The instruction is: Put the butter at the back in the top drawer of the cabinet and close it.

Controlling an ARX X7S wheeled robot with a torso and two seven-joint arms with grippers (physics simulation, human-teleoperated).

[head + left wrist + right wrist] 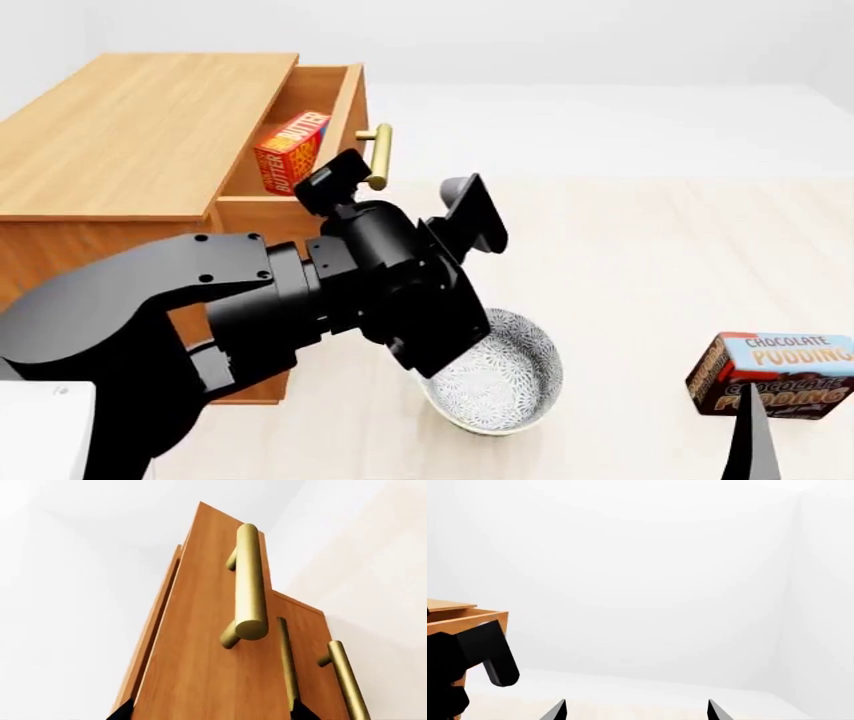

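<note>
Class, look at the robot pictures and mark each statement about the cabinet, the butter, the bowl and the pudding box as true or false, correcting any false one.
1. The top drawer of the cabinet is pulled open. True.
2. The butter lies on the floor beside the bowl. False: it stands inside the open top drawer.
3. The bowl sits on the floor in front of the cabinet. True.
4. The chocolate pudding box is on top of the cabinet. False: it is on the floor, off to the robot's right.
5. The left gripper is holding the butter. False: it sits near the drawer's brass handle, apart from the butter.
</note>
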